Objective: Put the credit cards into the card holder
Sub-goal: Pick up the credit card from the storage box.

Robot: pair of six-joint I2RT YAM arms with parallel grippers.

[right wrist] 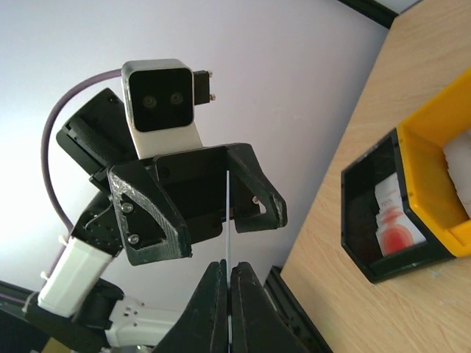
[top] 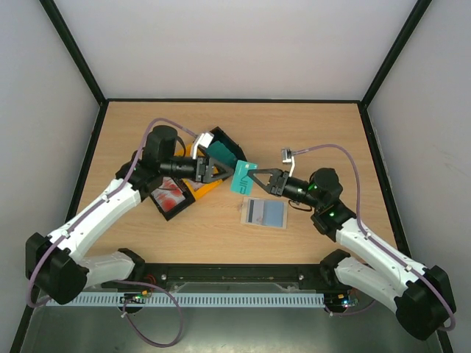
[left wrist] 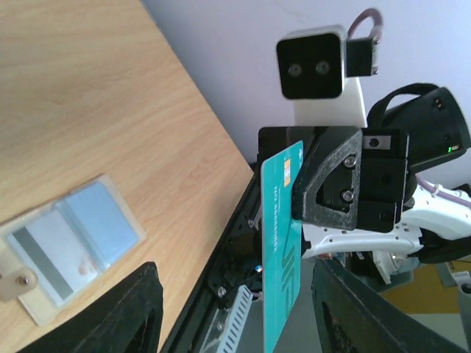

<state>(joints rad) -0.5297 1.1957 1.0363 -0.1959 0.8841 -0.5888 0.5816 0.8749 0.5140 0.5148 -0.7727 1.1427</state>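
The right pincer (left wrist: 298, 202) is clamped on the end of a thin, glossy teal credit card (left wrist: 282, 250), held upright in the air above the middle of the wood-grain table (top: 324, 140). The left pincer (top: 223, 173) stands apart, its black fingers clear of the card on both sides. The soft beige card holder (top: 263, 212) lies opened flat nearer the table's near edge. From the right wrist the card is a hairline; the left wrist view shows its printed face.
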